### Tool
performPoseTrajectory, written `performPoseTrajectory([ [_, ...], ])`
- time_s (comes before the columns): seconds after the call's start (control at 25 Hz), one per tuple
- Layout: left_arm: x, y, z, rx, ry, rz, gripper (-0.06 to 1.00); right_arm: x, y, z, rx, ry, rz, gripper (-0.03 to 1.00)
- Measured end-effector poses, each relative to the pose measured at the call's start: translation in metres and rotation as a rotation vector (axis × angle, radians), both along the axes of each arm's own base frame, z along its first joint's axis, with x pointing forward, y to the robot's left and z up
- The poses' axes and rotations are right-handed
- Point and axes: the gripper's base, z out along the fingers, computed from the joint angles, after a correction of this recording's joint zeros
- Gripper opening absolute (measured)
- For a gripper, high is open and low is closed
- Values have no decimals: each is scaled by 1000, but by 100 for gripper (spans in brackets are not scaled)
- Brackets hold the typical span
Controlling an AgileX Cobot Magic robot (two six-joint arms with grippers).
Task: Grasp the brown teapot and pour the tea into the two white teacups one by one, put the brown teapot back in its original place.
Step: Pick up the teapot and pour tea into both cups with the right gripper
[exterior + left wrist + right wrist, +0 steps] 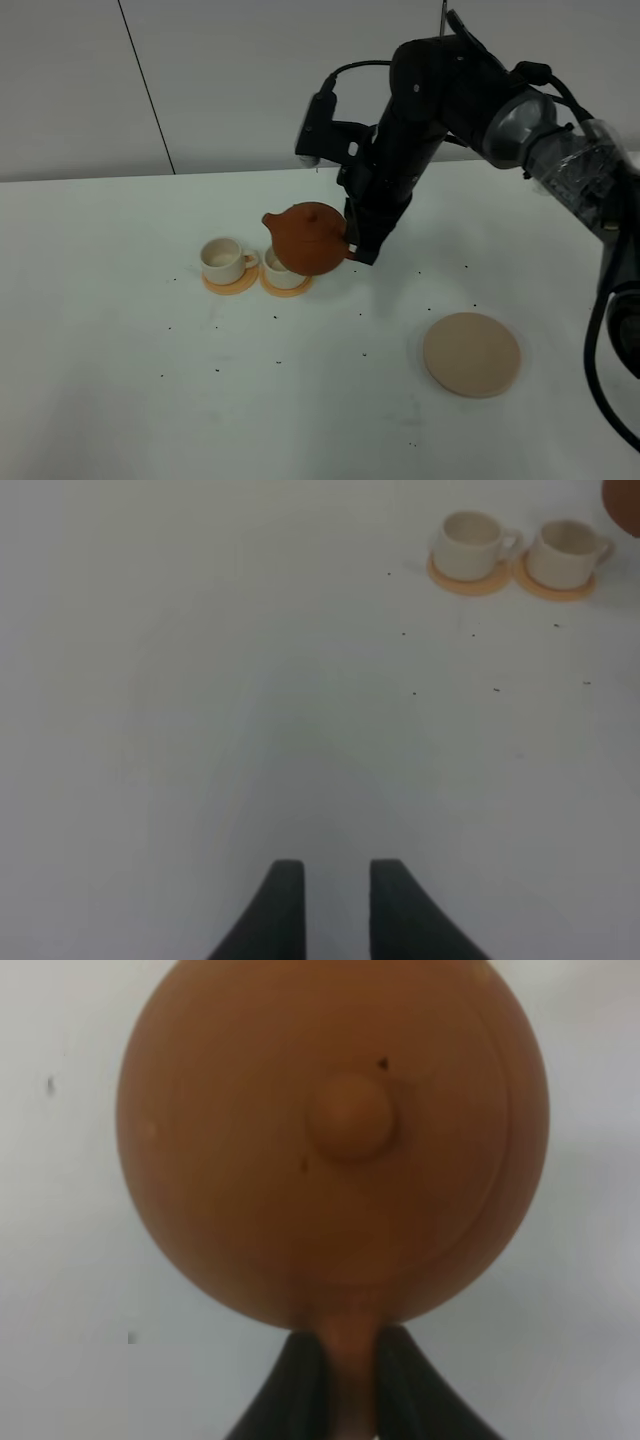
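Note:
The brown teapot (310, 240) hangs in the air, its spout pointing left over the right one of the two white teacups (276, 266). My right gripper (355, 245) is shut on its loop handle; the right wrist view shows the lid and knob from above (335, 1140), with the handle between the fingers (300, 1380). The left teacup (222, 259) stands beside it; both sit on small orange coasters. My left gripper (336, 900) hovers over bare table well short of the cups (470, 542) (565, 552), its fingers slightly apart and holding nothing. No tea shows.
The large pale beige coaster disc (471, 354) lies bare on the white table (120, 350) at the front right. Small dark specks dot the tabletop. The right arm reaches in from the upper right, above the table's back edge.

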Motion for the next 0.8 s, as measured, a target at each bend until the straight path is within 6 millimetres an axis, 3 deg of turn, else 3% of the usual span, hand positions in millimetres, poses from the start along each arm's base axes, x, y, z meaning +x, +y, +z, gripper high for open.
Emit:
performPoseTrajectory([
  [0.4,0,0,0,0,0,0,23,1,26,-4,-29,-44,-84,10],
  [0.8,0,0,0,0,0,0,23,-16,52,-6,-23,-42,-37,10],
])
